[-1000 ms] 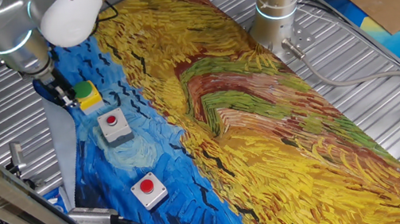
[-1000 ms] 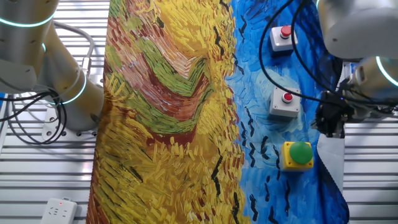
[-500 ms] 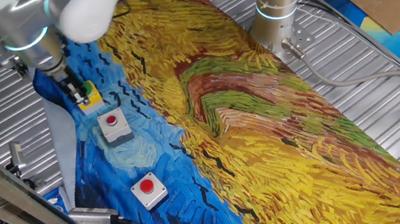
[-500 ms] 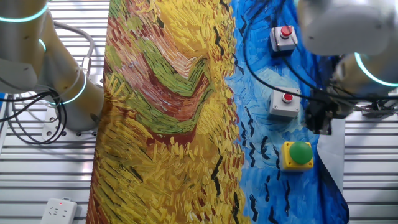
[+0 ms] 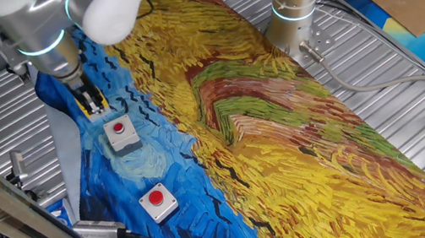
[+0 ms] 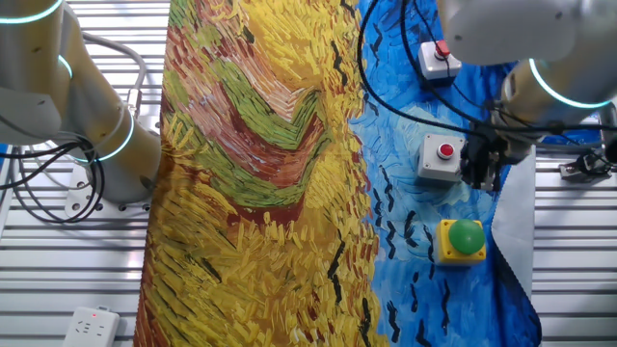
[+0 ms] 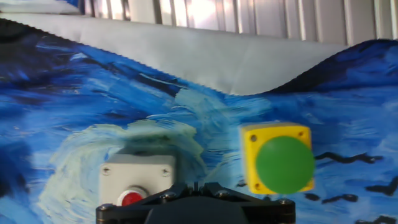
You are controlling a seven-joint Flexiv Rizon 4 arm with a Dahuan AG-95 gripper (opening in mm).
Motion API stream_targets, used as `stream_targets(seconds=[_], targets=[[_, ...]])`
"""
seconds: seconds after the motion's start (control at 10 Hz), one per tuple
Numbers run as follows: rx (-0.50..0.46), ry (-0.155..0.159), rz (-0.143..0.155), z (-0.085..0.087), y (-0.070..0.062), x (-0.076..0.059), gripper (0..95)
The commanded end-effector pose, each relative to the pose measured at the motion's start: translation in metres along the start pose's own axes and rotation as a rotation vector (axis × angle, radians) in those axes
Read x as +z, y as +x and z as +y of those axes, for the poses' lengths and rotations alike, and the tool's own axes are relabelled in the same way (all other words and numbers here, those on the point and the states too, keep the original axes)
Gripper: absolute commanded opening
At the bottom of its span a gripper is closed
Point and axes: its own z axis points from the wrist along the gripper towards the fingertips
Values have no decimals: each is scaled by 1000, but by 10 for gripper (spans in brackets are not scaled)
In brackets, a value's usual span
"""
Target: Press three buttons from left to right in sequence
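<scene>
a painted cloth (image 5: 279, 108) covers the ribbed metal table (image 5: 413, 87); gripper (image 6: 479, 172) closed.

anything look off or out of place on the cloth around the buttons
One oddity: the painted blue cloth's edge is folded over beside the green-capped yellow button box, showing its pale underside. The two red-capped grey-white button boxes sit flat and undamaged.

Legible text, labels, brands, numbers, signs: none found in any view. The button boxes' caps and faces show no lettering. The painted cloth (image 5: 281, 117) carries no readable signature, though blur may hide small print.
</scene>
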Motion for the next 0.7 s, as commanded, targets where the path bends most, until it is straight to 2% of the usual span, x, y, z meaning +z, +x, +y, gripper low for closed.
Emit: stream_targets(seconds=[0.1, 0.3, 0.7], targets=[[11, 5, -11, 11, 3, 2, 0], [19, 5, -11, 19, 6, -3, 0], [22, 4, -8, 25, 10, -10, 0]])
